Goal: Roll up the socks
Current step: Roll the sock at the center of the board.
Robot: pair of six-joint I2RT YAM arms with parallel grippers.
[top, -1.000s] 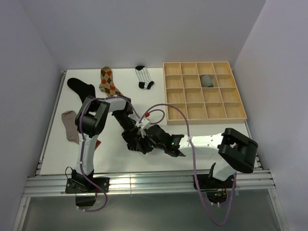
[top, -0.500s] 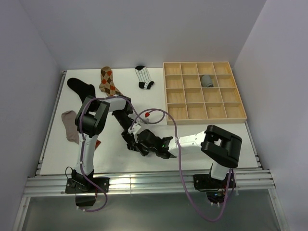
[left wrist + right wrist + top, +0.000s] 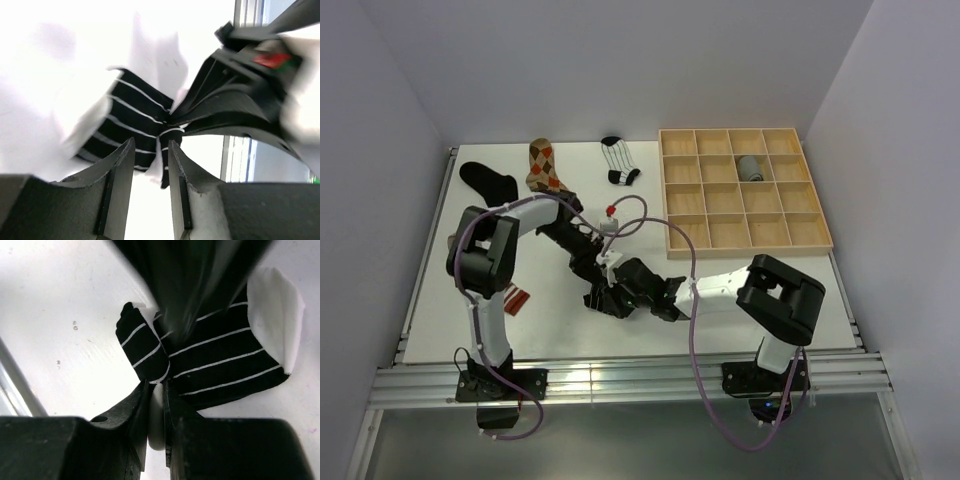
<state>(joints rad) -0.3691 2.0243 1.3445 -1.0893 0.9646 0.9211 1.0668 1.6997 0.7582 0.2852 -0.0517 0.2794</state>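
A black sock with thin white stripes (image 3: 601,301) lies bunched on the white table between the two arms. In the right wrist view my right gripper (image 3: 157,387) is shut on a fold at that sock's (image 3: 220,360) edge. My left gripper (image 3: 150,145) stands open just short of the sock (image 3: 132,125), with nothing between its fingers. From above, the left gripper (image 3: 595,262) sits just beyond the sock and the right gripper (image 3: 623,297) is against it. Part of the sock is hidden under the grippers.
At the back of the table lie a black sock (image 3: 488,182), a tan-orange argyle sock (image 3: 546,170) and a striped sock (image 3: 618,160). The wooden grid tray (image 3: 750,249) at the right holds a rolled grey sock (image 3: 750,168). Both forearms crowd the front middle.
My right gripper has closed on the striped sock's edge. My left gripper has opened, let go of the sock and drawn back a little. The left arm's elbow has swung left.
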